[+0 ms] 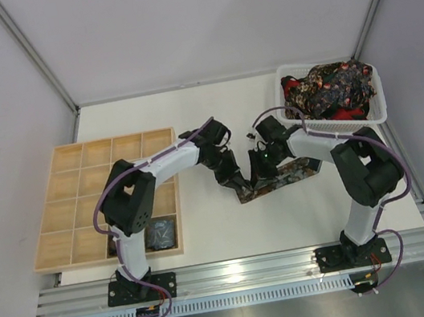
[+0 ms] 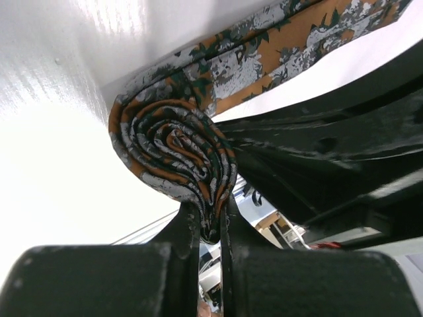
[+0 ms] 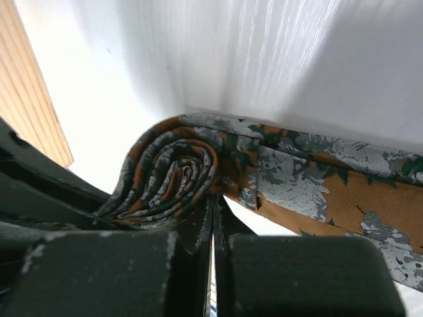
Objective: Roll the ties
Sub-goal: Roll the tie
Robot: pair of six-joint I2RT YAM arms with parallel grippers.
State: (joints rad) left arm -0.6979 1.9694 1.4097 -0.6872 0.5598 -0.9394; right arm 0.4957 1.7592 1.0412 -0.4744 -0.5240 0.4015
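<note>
Lying across the middle of the table (image 1: 188,113), the tie (image 1: 296,171) is rolled at its left end into a tight coil (image 2: 173,148). Its unrolled length runs off to the right, toward the basket (image 1: 378,102) heaped with further ties (image 1: 327,89).

The coil is met from both sides. The left gripper (image 2: 210,228) is closed on the coil's outer layers, with fabric nipped between its fingers. The right gripper (image 3: 213,221) is pressed fully together with its tips at the coil's lower rim; whether cloth is caught there cannot be told.

The coil's axis is set across the tie's length, so further rolling is judged to need travel rightward along the flat strip, away from the left arm's base and toward the right's. The flat remainder is nearer the right arm, and a good part of the tie is judged not yet wound. Finished rolls are seen in two near compartments of the wooden tray (image 1: 88,145).
</note>
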